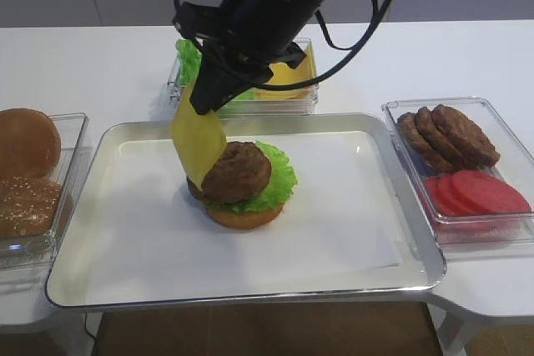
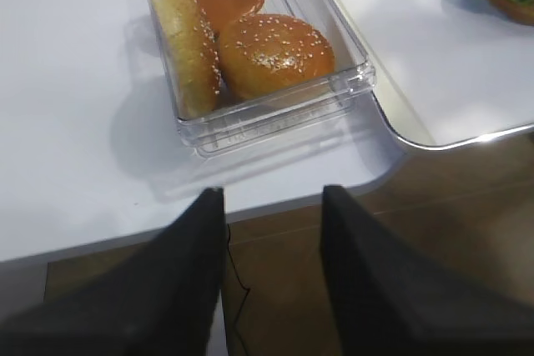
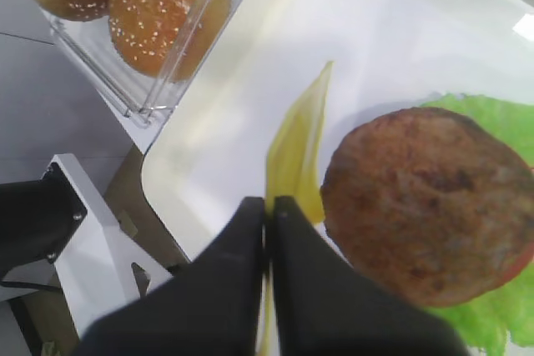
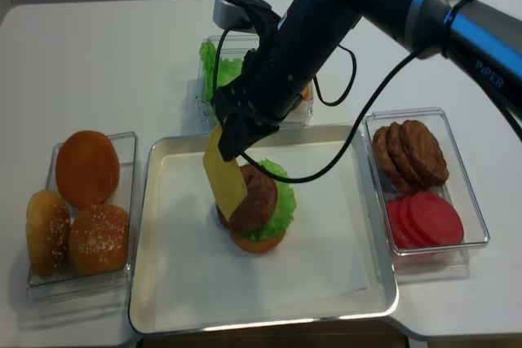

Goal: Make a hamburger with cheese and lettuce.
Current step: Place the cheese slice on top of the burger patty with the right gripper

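The hamburger stands in the middle of the metal tray: bun base, frilly green lettuce, round brown patty on top. My right gripper is shut on the upper edge of the yellow cheese slice. The slice hangs down just left of the patty, its lower edge at the patty's side. In the right wrist view the cheese shows edge-on between the closed fingertips of the right gripper, beside the patty. My left gripper is open and empty, over the table's front edge.
A clear box of buns sits left of the tray, also seen from the left wrist as the bun box. A box with brown patties and tomato slices sits on the right. Behind the tray stands a box of lettuce and cheese.
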